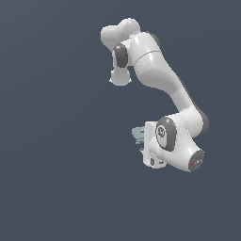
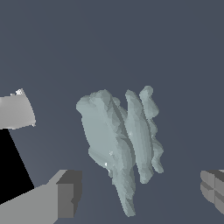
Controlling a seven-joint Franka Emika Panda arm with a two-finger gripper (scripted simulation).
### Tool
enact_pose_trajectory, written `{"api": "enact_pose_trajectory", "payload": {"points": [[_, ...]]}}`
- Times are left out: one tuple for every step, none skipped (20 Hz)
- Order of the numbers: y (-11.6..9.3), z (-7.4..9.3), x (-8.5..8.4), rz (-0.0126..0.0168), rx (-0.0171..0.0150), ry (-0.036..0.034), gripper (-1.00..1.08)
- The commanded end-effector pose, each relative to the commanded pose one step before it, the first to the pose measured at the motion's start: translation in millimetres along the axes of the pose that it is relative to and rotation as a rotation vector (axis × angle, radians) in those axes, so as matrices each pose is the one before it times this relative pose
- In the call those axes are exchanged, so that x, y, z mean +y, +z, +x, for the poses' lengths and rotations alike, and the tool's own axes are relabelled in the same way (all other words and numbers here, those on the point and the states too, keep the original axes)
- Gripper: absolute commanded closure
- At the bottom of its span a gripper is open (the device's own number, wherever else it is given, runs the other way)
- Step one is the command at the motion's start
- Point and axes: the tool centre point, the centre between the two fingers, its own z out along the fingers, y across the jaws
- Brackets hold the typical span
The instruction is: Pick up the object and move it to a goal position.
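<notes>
The object point(image 2: 114, 142) is a pale teal-grey lumpy item made of several ridged lobes. In the wrist view it lies on the dark grey floor between my two grey fingers, one fingertip point(image 2: 68, 192) on one side and the other point(image 2: 213, 191) far off on the other side. Neither finger touches it. My gripper point(image 2: 140, 190) is open wide and empty. In the exterior view the object point(image 1: 137, 134) shows as a small teal lump just to the exterior view's left of the white hand, partly hidden by it. The gripper point(image 1: 143, 145) is low, right at the object.
The white arm point(image 1: 155, 70) arches up and over to the exterior view's right of the object. The floor point(image 1: 56, 179) is a flat dark grey surface with nothing else showing on it.
</notes>
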Motion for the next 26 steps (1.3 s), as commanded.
{"api": "enact_pose_trajectory", "payload": {"points": [[0.61, 0.22, -0.49, 0.00631, -0.00413, -0.01267, -1.0], [0.12, 0.07, -0.07, 0.00096, -0.00062, -0.00186, -1.0], [0.03, 0.01, -0.03, 0.00031, -0.00019, -0.00059, -1.0], [-0.03, 0.11, 0.2, -0.00167, 0.0011, 0.00363, -1.0], [0.06, 0.0, -0.01, 0.0, 0.0, 0.0, -1.0], [0.18, -0.01, -0.02, 0.0, 0.0, 0.0, -1.0], [0.3, -0.02, -0.04, 0.0, 0.0, 0.0, -1.0], [0.43, -0.02, -0.05, 0.0, 0.0, 0.0, -1.0], [0.56, -0.03, -0.06, 0.0, 0.0, 0.0, -1.0], [0.7, -0.04, -0.08, 0.0, 0.0, 0.0, -1.0], [0.86, -0.05, -0.09, 0.0, 0.0, 0.0, -1.0], [1.11, 0.25, 0.05, 0.00024, -0.0001, -0.00064, -1.0], [1.2, -0.07, -0.12, 0.0, 0.0, 0.0, -1.0], [1.39, -0.08, -0.13, 0.0, 0.0, 0.0, -1.0], [1.67, 0.12, -0.03, 0.00018, -0.00007, -0.00045, -1.0], [1.84, -0.11, -0.16, 0.0, 0.0, 0.0, -1.0], [2.19, 0.18, 0.0, 0.00027, -0.0001, -0.00063, -1.0], [2.2, -0.14, -0.15, 0.0, 0.0, 0.0, -1.0], [2.2, 0.08, -0.01, 0.0002, -0.00009, -0.00044, -1.0], [2.03, -0.14, -0.1, 0.0, 0.0, 0.0, -1.0], [2.02, 0.18, 0.09, 0.00029, -0.00015, -0.00061, -1.0], [1.78, -0.13, -0.06, 0.0, 0.0, 0.0, -1.0], [1.63, -0.13, -0.03, 0.0, 0.0, 0.0, -1.0], [1.57, 0.21, 0.16, 0.0003, -0.0002, -0.00059, -1.0], [1.27, -0.11, 0.0, 0.0, 0.0, 0.0, -1.0], [1.07, -0.09, 0.01, 0.0, 0.0, 0.0, -1.0]]}}
